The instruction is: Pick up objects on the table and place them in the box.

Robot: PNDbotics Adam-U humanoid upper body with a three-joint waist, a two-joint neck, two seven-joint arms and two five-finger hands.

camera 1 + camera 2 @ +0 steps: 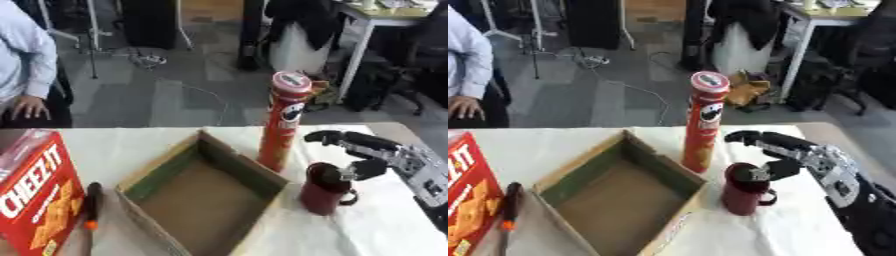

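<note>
Right hand [811,157]: comes in from the table's right edge, fingers stretched out over the dark red mug, thumb down at the mug's rim; the fingers look uncurled, and it seems to touch the rim rather than wrap it, though the view is soft there
Dark red mug [325,192]: upright on the white cloth, handle facing right, right of the box's near right corner and just in front of the chip can
Chip can [284,122]: tall red tube, upright, lid on, just beside the box's far right wall
Box [254,180]: open cardboard, set askew in the middle of the table, nothing visible inside
Cracker box [35,200]: red, standing at the table's left edge
Screwdriver [91,205]: dark handle with an orange band, lying between the cracker box and the cardboard box
Table [385,230]: covered with a white cloth
Left hand: not seen in either view
</note>
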